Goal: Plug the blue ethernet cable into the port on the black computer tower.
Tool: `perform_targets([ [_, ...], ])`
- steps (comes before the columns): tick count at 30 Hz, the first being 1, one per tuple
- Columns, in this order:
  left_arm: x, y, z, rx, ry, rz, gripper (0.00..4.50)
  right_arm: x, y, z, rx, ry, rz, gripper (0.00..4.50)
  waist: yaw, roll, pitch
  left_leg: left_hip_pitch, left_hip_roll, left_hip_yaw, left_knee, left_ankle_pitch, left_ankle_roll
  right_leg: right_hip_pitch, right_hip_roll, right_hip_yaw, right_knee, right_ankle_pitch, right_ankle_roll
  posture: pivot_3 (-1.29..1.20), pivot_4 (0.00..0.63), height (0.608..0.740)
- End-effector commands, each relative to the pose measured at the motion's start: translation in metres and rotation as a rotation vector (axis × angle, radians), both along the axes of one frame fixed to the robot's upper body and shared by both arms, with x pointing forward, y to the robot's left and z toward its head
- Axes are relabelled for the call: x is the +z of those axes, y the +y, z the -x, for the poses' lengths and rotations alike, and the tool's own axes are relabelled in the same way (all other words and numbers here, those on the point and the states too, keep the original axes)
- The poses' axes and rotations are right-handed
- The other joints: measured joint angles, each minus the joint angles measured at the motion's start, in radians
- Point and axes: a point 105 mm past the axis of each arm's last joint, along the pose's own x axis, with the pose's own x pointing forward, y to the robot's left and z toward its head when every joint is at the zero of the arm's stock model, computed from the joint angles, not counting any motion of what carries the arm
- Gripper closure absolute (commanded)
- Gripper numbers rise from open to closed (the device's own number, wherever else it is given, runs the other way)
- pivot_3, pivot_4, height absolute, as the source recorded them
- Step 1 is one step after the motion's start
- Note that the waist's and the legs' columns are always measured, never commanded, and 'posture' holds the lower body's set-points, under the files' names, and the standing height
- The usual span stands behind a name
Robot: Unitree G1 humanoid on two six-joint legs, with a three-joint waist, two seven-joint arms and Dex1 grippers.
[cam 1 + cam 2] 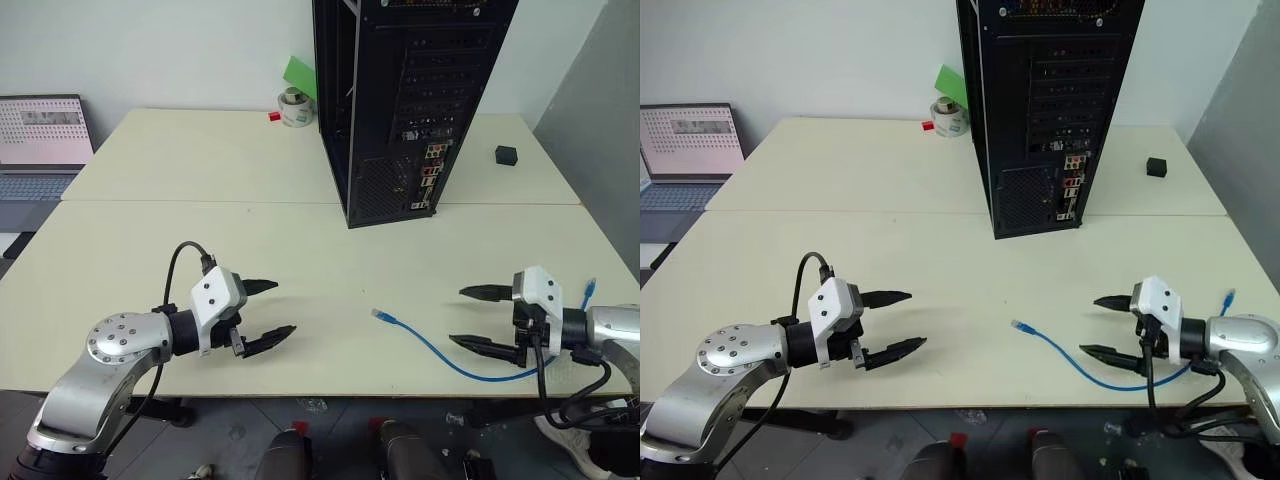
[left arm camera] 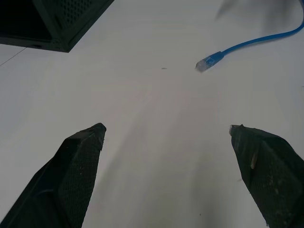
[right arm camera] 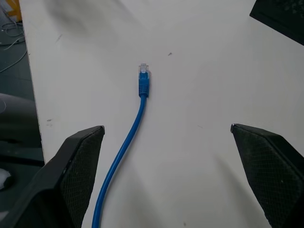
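The blue ethernet cable lies loose on the pale table, its clear plug pointing left, near the front edge. It curves right, under my right gripper, which is open beside it with nothing held. My left gripper hovers open over bare table left of the plug. The black computer tower stands upright at the back middle, rear panel facing me. The port sits in the coloured connector cluster low on that panel. The plug lies ahead of my right gripper's fingers.
A small black cube sits right of the tower. A tape roll and a green card stand behind the tower's left side. An open laptop is at the far left. The table's front edge runs just below both grippers.
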Motion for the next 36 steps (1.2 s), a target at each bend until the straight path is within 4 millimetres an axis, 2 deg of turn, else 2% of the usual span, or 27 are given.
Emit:
perform_targets([
  [1, 0.009, -0.005, 0.006, -0.049, -0.055, 0.005, 0.06, 0.008, -0.002, -0.001, 0.005, -0.044, 0.009, 0.0, 0.0, 0.0, 0.0, 0.0, 0.0, 0.0, 0.0, 0.0, 0.0, 0.0, 0.0, 0.0, 0.0, 0.0, 0.0, 0.0, 0.15, 0.74],
  [9, 0.006, -0.007, 0.009, -0.059, -0.056, -0.005, 0.06, 0.011, -0.002, -0.002, -0.007, -0.045, -0.004, 0.0, 0.001, 0.0, 0.0, 0.0, 0.0, 0.0, 0.0, 0.0, 0.0, 0.0, 0.0, 0.0, 0.0, 0.0, 0.0, 0.0, 0.15, 0.74],
  [14, 0.001, -0.014, 0.009, -0.068, -0.048, -0.004, 0.06, 0.015, 0.012, 0.003, 0.023, -0.043, -0.058, 0.0, 0.0, 0.0, 0.0, 0.0, 0.0, 0.0, 0.0, 0.0, 0.0, 0.0, 0.0, 0.0, 0.0, 0.0, 0.0, 0.0, 0.15, 0.74],
  [20, -0.008, -0.021, 0.011, -0.098, -0.004, -0.014, 0.06, -0.004, 0.04, -0.003, -0.022, -0.037, -0.114, 0.0, 0.0, 0.0, 0.0, 0.0, 0.0, 0.0, 0.0, 0.0, 0.0, 0.0, 0.0, 0.0, 0.0, 0.0, 0.0, 0.0, 0.15, 0.74],
  [25, -0.01, -0.027, 0.012, -0.156, 0.007, -0.038, 0.06, -0.031, 0.06, -0.012, -0.04, -0.035, -0.104, 0.0, 0.0, -0.001, 0.0, 0.0, 0.0, 0.0, 0.0, 0.0, 0.0, 0.0, 0.001, 0.0, 0.0, 0.0, -0.001, 0.0, 0.15, 0.74],
  [33, -0.015, -0.03, 0.013, -0.172, 0.012, -0.046, 0.06, -0.055, 0.066, -0.02, -0.04, -0.019, -0.068, 0.0, 0.0, -0.001, 0.0, 0.0, 0.0, 0.0, 0.0, 0.0, 0.0, 0.0, 0.001, 0.0, 0.0, 0.002, -0.003, 0.0, 0.15, 0.74],
  [36, -0.016, -0.03, 0.014, -0.176, 0.011, -0.047, 0.0, -0.06, 0.065, -0.023, -0.043, -0.017, -0.055, 0.51, -0.001, -0.001, 0.0, 0.0, 0.0, 0.0, 0.0, 0.0, 0.0, 0.0, 0.001, 0.0, 0.0, 0.002, -0.003, 0.0, 0.15, 0.74],
])
